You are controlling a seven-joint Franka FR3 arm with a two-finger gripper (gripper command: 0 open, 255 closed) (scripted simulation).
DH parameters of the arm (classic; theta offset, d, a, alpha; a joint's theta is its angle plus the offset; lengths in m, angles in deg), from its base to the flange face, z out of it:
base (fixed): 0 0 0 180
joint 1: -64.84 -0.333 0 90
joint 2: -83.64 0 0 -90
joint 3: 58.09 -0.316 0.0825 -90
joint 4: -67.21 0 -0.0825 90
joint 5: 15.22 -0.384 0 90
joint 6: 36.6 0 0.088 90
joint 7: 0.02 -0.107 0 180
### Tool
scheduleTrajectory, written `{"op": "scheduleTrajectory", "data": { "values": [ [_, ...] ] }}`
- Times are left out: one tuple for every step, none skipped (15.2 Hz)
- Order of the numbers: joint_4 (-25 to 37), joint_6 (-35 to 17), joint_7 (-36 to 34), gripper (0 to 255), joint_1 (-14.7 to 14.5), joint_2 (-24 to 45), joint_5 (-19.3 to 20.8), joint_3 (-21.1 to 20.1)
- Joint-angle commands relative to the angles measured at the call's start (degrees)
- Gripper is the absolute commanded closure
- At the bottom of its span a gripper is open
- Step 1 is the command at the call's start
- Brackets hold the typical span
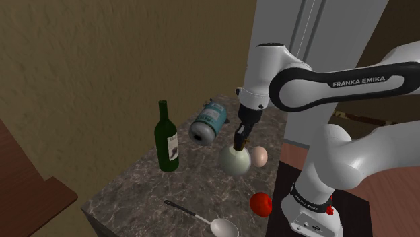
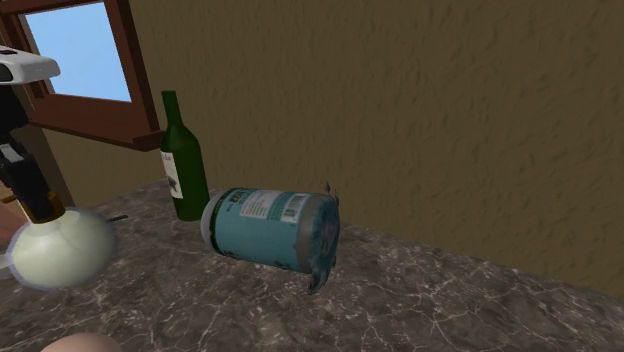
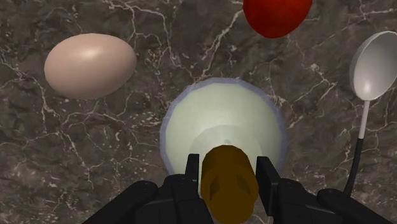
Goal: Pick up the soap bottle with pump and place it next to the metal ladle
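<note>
The soap bottle (image 1: 235, 161) is a round, pale greenish-white flask with a brass-coloured pump cap (image 3: 228, 181). It stands upright in the middle of the dark marble counter (image 1: 134, 185). My black gripper (image 1: 239, 143) comes straight down on it, its fingers shut on the pump cap. In the wrist view the gripper (image 3: 229, 172) clasps the cap from both sides, with the flask body (image 3: 222, 124) below. The bottle (image 2: 60, 248) and the gripper (image 2: 40, 205) are at the second exterior view's left edge. The ladle (image 1: 219, 225), with a pale bowl and a dark handle, lies near the counter's front edge. I cannot tell whether the bottle is off the surface.
A green wine bottle (image 1: 167, 138) stands and a teal can (image 1: 207, 122) lies on its side toward the wall. An egg (image 1: 260, 156) rests right beside the flask. A red round fruit (image 1: 261, 203) lies between the flask and the ladle bowl (image 3: 375, 57).
</note>
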Motion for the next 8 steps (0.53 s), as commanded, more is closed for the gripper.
{"op": "scheduleTrajectory", "data": {
  "values": [
    [-1.3,-1.7,0.1,255,-0.1,0.3,-0.2,-0.1],
    [-2.0,-2.6,0.2,255,-0.1,0.5,-0.3,-0.2],
    [-2.7,-3.5,0.2,255,-0.2,0.7,-0.4,-0.3],
    [-3.4,-4.4,0.2,255,-0.3,0.9,-0.6,-0.4],
    [-4.0,-5.3,0.3,255,-0.3,1.2,-0.7,-0.5],
    [-4.7,-6.2,0.3,255,-0.4,1.5,-0.8,-0.6],
    [-5.3,-7.2,0.3,255,-0.5,1.8,-1.0,-0.7],
    [-6.3,-8.6,0.4,255,-0.6,2.3,-1.2,-0.9]
  ]
}}
